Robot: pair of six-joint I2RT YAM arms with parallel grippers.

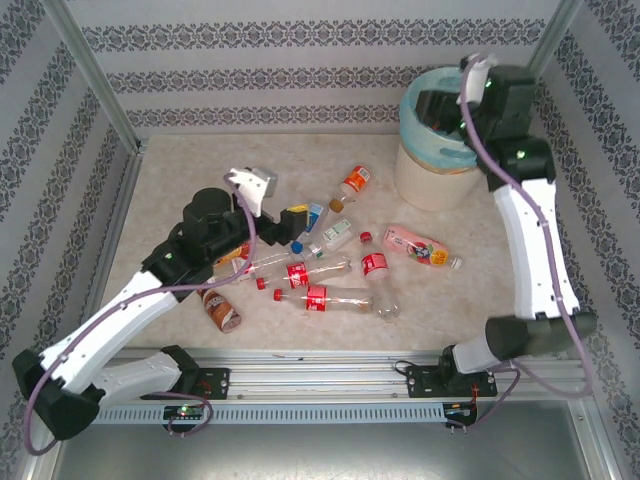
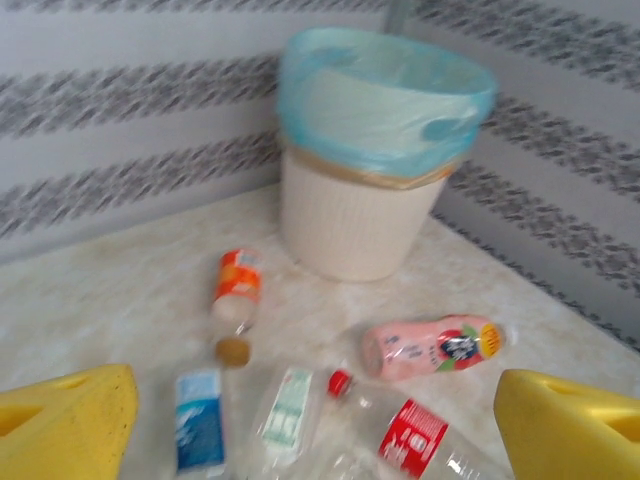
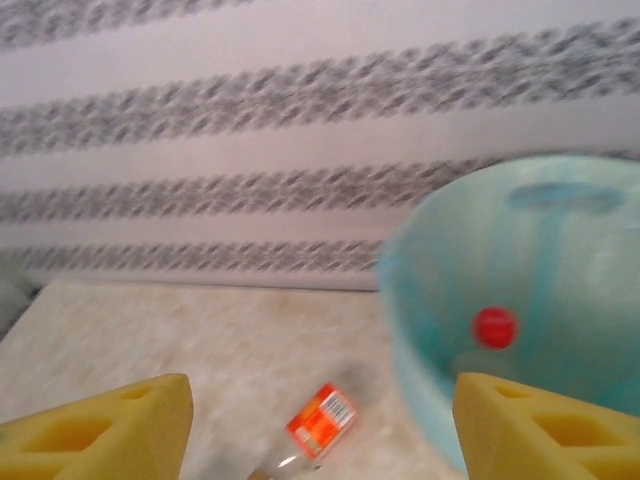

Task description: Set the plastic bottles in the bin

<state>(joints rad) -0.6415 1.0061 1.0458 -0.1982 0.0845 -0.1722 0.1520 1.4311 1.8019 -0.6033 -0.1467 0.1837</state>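
The cream-white bin with its blue-green bag stands at the back right. My right gripper hangs open over its rim with nothing held; in the right wrist view the bag holds a red cap. Bottles lie scattered mid-table: an orange one, a pink one, red-labelled ones and a brown one. My left gripper is open well above the pile. Between its fingers I see a blue-labelled bottle, a green-labelled one and a red-labelled one.
Patterned walls close in the table on the left, back and right. A metal rail runs along the near edge. Bare table lies between the bottle pile and the bin. The orange bottle lies left of the bin in the right wrist view.
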